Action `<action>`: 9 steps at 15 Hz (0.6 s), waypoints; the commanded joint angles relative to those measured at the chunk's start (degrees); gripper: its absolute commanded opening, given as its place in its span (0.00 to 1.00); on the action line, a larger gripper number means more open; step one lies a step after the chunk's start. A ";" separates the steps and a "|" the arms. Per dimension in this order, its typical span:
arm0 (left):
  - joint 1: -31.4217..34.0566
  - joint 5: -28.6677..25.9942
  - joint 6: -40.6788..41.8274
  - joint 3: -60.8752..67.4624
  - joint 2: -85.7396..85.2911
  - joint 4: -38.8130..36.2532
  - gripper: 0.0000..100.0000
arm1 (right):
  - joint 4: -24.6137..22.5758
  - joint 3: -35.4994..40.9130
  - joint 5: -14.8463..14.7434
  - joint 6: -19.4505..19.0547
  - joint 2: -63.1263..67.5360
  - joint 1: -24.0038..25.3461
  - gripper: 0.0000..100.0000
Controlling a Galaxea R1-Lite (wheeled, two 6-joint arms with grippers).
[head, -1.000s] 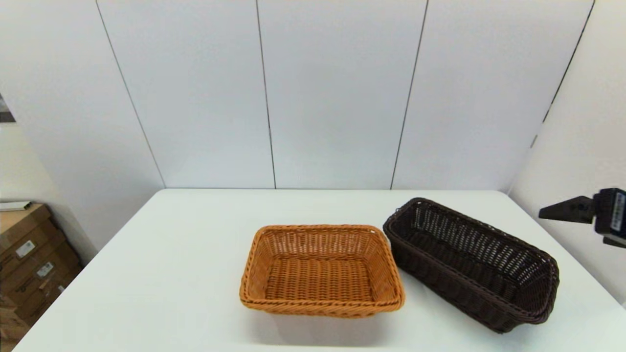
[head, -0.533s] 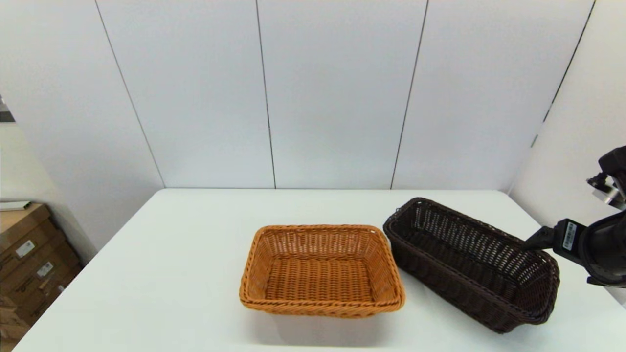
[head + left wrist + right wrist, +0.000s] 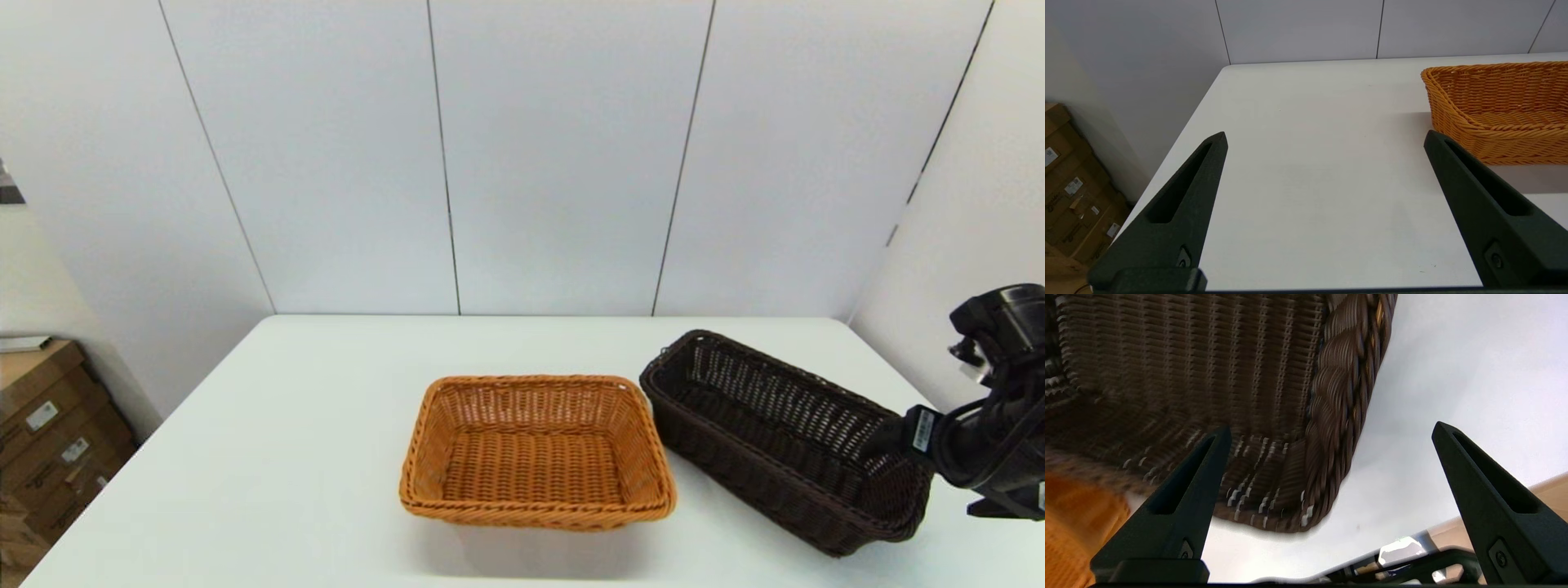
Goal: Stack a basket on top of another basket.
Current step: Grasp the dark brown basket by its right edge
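White table (image 3: pixel 310 457): empty orange-tan basket (image 3: pixel 536 451), empty dark basket (image 3: pixel 784 437), right gripper (image 3: pixel 1331 430) jaws wide astride its rim

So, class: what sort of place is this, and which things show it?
Probably a robot test room, not a home: a bare white table against plain panelled walls, stacked cardboard boxes beside it, and only two wicker baskets set out.

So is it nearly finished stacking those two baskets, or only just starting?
Only just starting. Nothing is stacked yet: the dark brown basket and the orange-tan basket both sit side by side on the white table. In hand: the right tool, open, straddles the dark basket's rim. Left: grip, lift, carry across, set down. The left tool waits open.
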 commanded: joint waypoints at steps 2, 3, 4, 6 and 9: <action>0.00 0.00 0.02 0.00 -0.01 0.00 1.00 | -5.01 2.94 0.25 1.05 6.84 -0.23 1.00; 0.00 0.00 0.02 0.00 -0.01 0.00 1.00 | -6.06 3.47 0.25 1.75 7.63 -0.14 1.00; 0.00 0.00 0.02 0.00 -0.01 0.00 1.00 | -6.33 3.73 0.34 1.84 8.25 -0.14 1.00; 0.00 0.00 0.02 0.00 -0.01 0.00 1.00 | -6.50 4.00 0.43 1.93 9.30 -0.14 1.00; 0.00 0.00 0.02 0.00 -0.01 0.00 1.00 | -6.59 3.91 0.60 2.37 9.48 0.13 1.00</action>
